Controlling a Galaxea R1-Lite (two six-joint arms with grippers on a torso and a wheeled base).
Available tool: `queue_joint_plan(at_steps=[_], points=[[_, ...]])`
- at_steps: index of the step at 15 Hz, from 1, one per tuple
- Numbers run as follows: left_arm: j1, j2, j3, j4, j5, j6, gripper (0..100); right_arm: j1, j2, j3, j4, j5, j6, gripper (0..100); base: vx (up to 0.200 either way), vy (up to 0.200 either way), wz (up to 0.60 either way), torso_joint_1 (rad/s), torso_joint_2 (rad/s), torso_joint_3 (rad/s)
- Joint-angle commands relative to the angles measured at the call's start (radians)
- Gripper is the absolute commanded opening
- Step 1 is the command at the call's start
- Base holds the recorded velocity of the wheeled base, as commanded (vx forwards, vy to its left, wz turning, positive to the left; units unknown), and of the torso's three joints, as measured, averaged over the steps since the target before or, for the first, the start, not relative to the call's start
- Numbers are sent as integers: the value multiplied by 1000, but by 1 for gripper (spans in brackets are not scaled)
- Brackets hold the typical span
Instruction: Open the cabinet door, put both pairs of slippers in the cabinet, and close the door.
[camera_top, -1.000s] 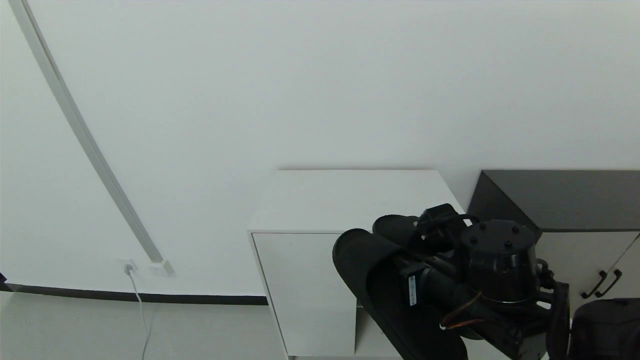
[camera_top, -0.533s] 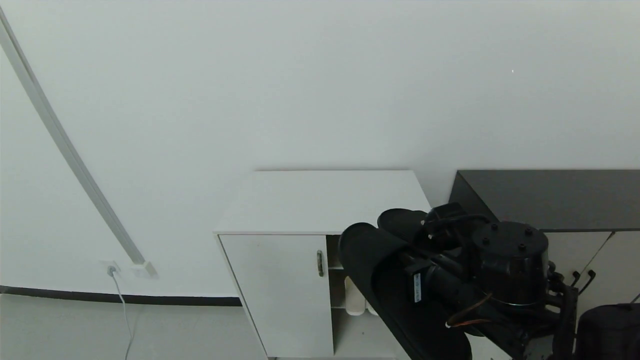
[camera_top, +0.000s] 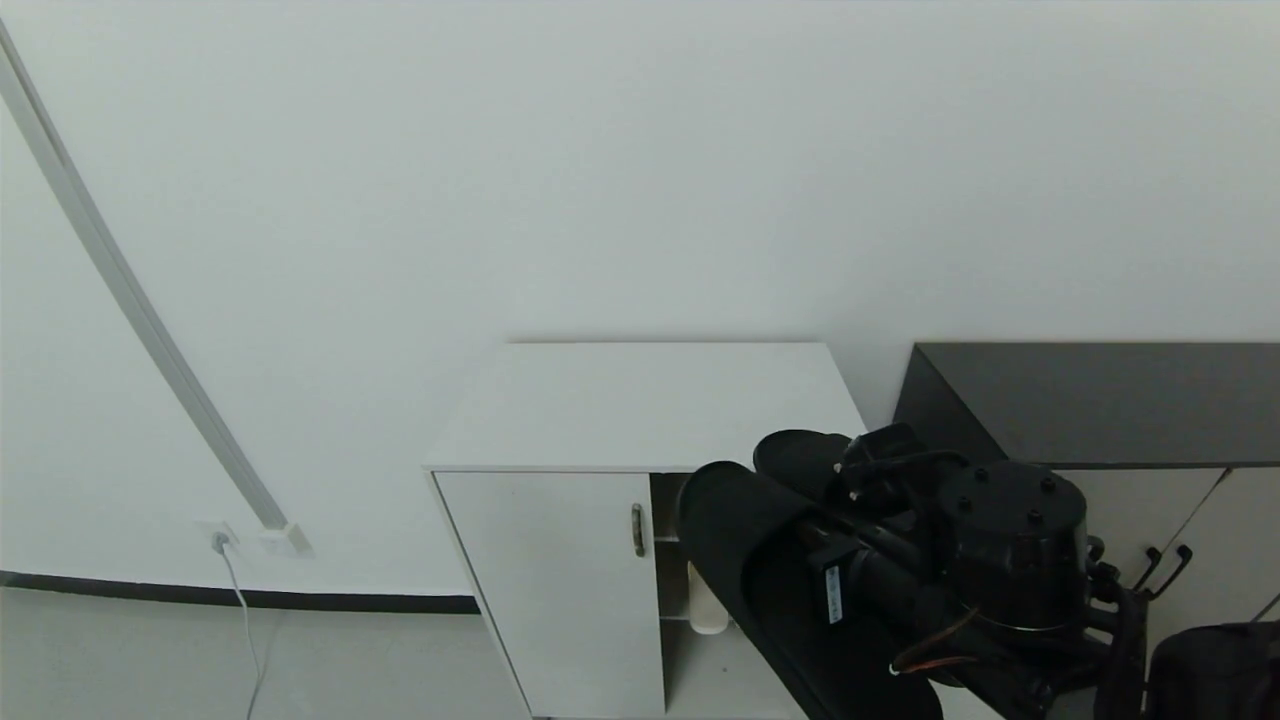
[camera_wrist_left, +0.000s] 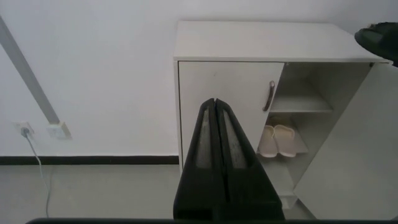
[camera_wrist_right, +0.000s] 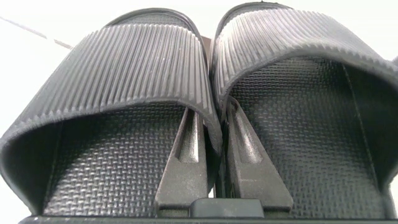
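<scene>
Before the cabinet (camera_top: 640, 400), the right gripper (camera_wrist_right: 211, 115) pinches the black slippers (camera_wrist_right: 143, 81) by their inner strap edges, level with its open side. The left gripper (camera_wrist_left: 214, 104), pressed together and empty, faces its closed door (camera_wrist_left: 230, 81). White slippers (camera_wrist_left: 281, 140) lie on a lower shelf inside the cabinet.

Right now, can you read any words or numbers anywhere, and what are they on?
No text can be read.
The white label on the right arm: print too small to read.
The black slippers, the cabinet and the white slippers: no words, numbers or signs show on them.
</scene>
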Motion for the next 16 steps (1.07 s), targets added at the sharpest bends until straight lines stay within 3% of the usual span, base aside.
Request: queue_joint_plan(at_steps=[1, 12, 16], points=[[-1, 1, 0, 0, 0, -1, 0, 3, 7, 1, -2, 1, 1, 0, 0, 0, 0, 0, 0, 0], [-1, 1, 1, 0, 2, -1, 0, 5, 32, 26, -49, 7, -4, 0, 0, 0, 0, 0, 0, 0], [-1, 1, 1, 0, 0, -1, 0, 6, 36, 29, -51, 7, -4, 0, 0, 0, 0, -138, 317, 165]])
